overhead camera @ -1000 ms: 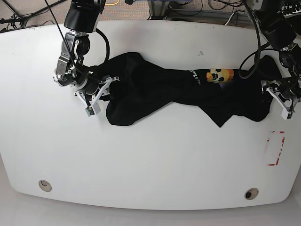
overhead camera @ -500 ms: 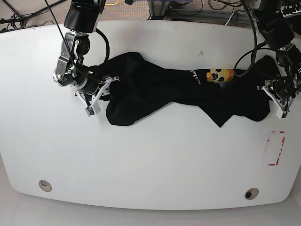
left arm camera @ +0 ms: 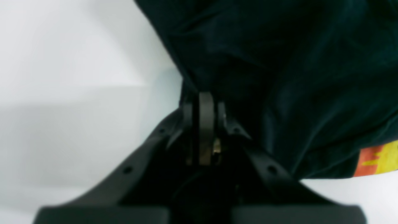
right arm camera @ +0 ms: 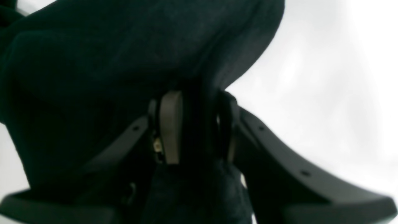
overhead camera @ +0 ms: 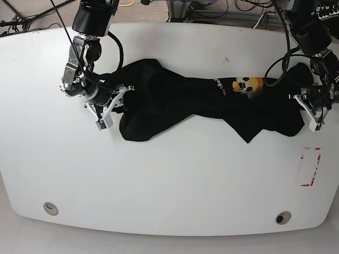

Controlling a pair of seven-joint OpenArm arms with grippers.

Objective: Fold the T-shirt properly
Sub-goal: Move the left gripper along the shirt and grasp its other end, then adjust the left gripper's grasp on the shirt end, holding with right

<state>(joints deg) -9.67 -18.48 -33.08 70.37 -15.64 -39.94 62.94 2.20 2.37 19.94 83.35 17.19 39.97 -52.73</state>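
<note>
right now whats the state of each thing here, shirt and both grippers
T-shirt: unfolded, bunched and stretched lengthwise across the table, cartoon face print showing on top.
left gripper: shut, pinching the T-shirt's edge at its end.
right gripper: part open around a thick bunch of the T-shirt at the opposite end.
red-outlined mark: uncovered, apart from the T-shirt.

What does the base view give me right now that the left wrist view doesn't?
Only base: the whole T-shirt stretched across the white table, the right claw at its far end, and the red marking. Only left wrist: the left claw shut on the cloth's edge, close up. Both: black fabric, yellow-orange print, table.
</note>
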